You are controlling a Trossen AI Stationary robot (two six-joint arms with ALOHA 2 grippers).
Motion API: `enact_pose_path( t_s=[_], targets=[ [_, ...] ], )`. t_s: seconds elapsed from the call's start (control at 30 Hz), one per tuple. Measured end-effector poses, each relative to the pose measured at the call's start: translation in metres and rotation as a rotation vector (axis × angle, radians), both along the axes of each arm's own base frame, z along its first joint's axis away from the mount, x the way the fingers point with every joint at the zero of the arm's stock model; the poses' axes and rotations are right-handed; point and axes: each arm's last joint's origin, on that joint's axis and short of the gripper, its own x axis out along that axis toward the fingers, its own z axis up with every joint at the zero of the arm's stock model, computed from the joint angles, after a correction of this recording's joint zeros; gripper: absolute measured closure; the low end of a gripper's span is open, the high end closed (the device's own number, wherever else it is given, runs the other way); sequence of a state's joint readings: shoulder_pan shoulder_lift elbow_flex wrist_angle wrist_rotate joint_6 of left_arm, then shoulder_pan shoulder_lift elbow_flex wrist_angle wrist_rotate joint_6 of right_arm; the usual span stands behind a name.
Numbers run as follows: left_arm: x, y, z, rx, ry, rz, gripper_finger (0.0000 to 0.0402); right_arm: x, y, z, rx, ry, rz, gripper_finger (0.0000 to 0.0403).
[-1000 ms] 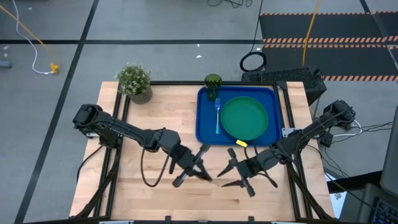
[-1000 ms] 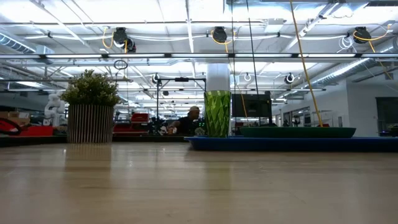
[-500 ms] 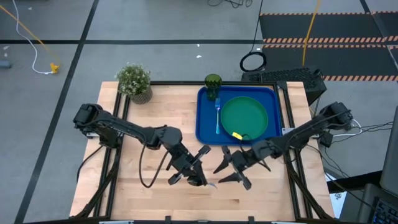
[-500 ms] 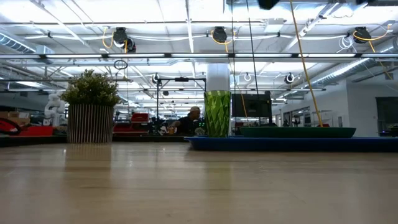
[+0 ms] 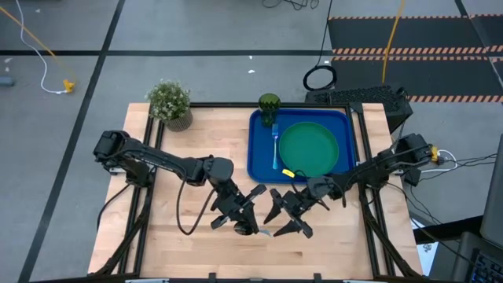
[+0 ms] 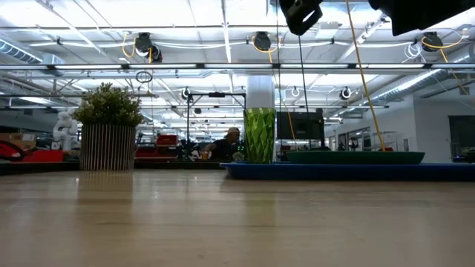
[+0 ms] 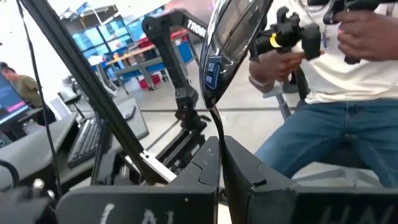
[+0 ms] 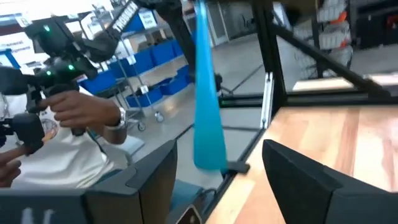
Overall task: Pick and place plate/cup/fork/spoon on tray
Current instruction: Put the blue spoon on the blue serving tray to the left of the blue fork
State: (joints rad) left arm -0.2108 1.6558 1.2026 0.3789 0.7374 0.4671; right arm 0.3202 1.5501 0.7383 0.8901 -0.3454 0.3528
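My left gripper (image 5: 247, 222) is above the table's near middle, shut on the spoon (image 5: 266, 233). The spoon's metal bowl (image 7: 233, 37) sticks out past the fingertips. My right gripper (image 5: 284, 218) faces it from the right, open. The spoon's light-blue handle (image 8: 205, 99) stands in the gap between its fingers, touching neither. The blue tray (image 5: 258, 153) at the far right holds the green plate (image 5: 308, 149), the fork (image 5: 275, 145) and the dark-green cup (image 5: 269, 106). My left gripper pinches the spoon's thin metal neck (image 7: 217, 134) just below the bowl between its two fingers. The bowl stands out beyond the fingertips. The spoon is lifted clear of the table.
A potted plant (image 5: 170, 102) stands at the far left corner. The bare wood (image 5: 181, 236) in front of it is free. A person with hand controllers shows beyond the table in the wrist views (image 7: 323, 74). Arm parts (image 6: 300, 11) hang at the top of the low view.
My right gripper has gone toward the table's left, up to my left gripper, so that the spoon's handle now stands between its open fingers. My left gripper has stayed nearly in place with the spoon held clear of the table.
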Motion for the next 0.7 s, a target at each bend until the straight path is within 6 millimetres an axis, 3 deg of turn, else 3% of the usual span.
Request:
enact_pose_path(
  t_s=[0.23, 0.4, 0.7],
  targets=[
    [0.002, 0.005, -0.003, 0.013, 0.010, 0.014, 0.0396, 0.006, -0.003, -0.005, 0.021, -0.025, -0.009, 0.0187],
    [0.003, 0.005, -0.008, 0.046, -0.007, -0.011, 0.0396, 0.013, -0.007, -0.017, 0.046, -0.002, 0.027, 0.0211],
    [0.003, 0.005, -0.013, 0.064, 0.017, -0.032, 0.0395, 0.016, -0.011, -0.019, 0.072, -0.011, 0.073, 0.0271]
  ],
)
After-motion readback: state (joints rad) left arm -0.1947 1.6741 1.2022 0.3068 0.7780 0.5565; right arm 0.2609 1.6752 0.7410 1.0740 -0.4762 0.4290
